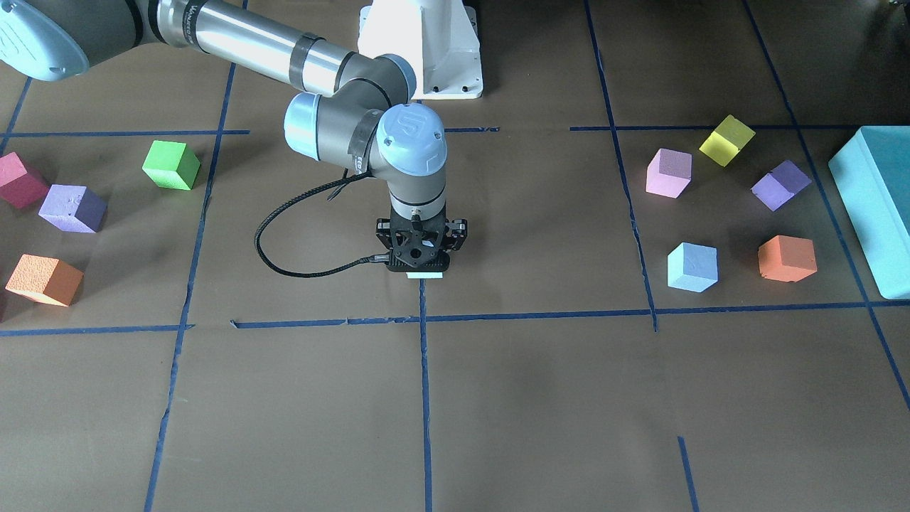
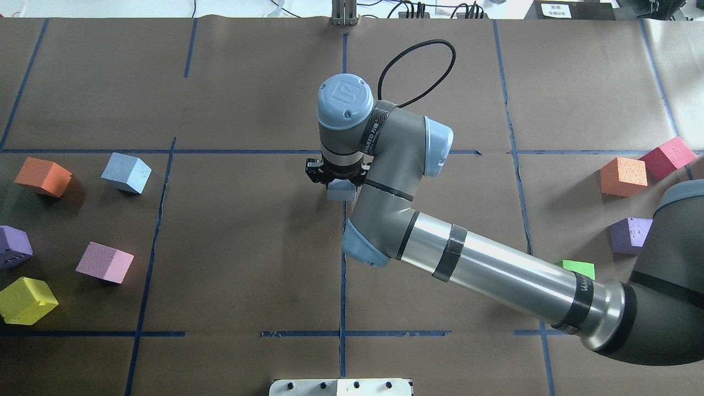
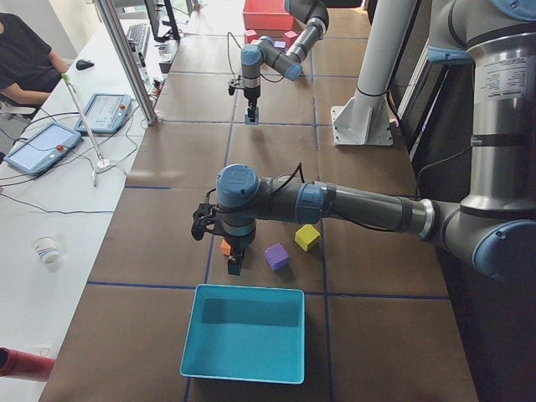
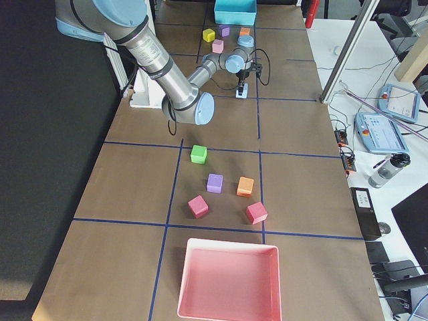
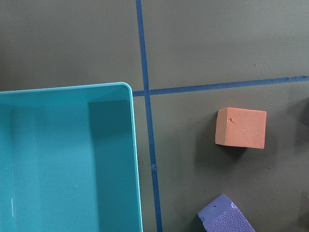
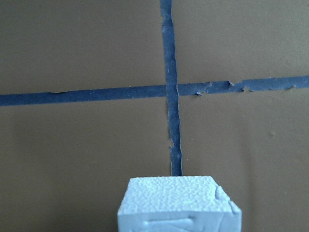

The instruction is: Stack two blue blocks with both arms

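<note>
My right gripper (image 1: 424,269) is shut on a pale blue block (image 1: 425,274) at the table's middle, just short of a crossing of blue tape lines. The block fills the bottom of the right wrist view (image 6: 178,203). It is low over the table; I cannot tell whether it touches. The second blue block (image 1: 692,267) sits alone on the table, also seen from overhead (image 2: 126,172). My left gripper (image 3: 234,266) shows only in the exterior left view, near the teal box (image 3: 247,335). I cannot tell whether it is open or shut.
An orange cube (image 5: 241,127) and a purple cube (image 5: 224,217) lie below the left wrist beside the teal box (image 5: 67,159). Pink (image 1: 669,173) and yellow (image 1: 726,140) cubes are nearby. Green (image 1: 171,164), red, purple and orange cubes lie on the right arm's side.
</note>
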You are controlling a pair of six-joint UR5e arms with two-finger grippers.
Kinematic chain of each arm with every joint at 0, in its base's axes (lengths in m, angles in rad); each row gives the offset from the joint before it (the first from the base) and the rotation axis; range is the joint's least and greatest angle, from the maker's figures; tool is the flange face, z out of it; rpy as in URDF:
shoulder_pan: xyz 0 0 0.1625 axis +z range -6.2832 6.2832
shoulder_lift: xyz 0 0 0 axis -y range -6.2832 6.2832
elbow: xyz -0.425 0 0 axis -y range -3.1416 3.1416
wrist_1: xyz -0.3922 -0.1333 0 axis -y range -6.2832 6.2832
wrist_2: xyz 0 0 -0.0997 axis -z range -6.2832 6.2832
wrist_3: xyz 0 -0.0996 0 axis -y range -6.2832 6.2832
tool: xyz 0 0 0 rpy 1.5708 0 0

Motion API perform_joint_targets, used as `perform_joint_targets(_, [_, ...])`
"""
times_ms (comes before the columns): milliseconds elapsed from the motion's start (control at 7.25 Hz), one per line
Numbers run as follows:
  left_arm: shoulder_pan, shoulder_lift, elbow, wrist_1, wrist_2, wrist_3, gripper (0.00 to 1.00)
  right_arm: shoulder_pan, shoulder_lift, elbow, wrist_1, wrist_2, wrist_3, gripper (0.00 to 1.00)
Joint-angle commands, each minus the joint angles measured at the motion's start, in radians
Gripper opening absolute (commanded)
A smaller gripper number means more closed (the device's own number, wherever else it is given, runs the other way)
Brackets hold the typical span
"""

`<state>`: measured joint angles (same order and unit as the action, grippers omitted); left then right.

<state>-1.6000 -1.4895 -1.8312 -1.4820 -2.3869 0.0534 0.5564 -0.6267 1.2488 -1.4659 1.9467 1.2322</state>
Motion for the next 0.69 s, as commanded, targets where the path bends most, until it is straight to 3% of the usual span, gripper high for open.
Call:
perform_joint_targets(0, [0.000,0.000,-0.007,0.003,0.000,-0.001,1.00,-0.001,0.001,-0.005,0.003,0.000,0.001,0.49])
perform_joint_targets(138, [0.000,0.000,-0.007,0.003,0.000,-0.001,1.00,-0.001,-0.001,-0.006,0.004,0.000,-0.002,0.83])
perform_joint_targets(276, [0.000,0.000,-0.010,0.003,0.000,-0.001,1.00,-0.001,0.001,-0.006,0.006,0.001,0.000,0.98])
perform_joint_targets(552, [0.000,0.000,-0.010,0.003,0.000,-0.001,1.00,-0.001,-0.001,-0.006,0.007,0.001,0.000,0.99])
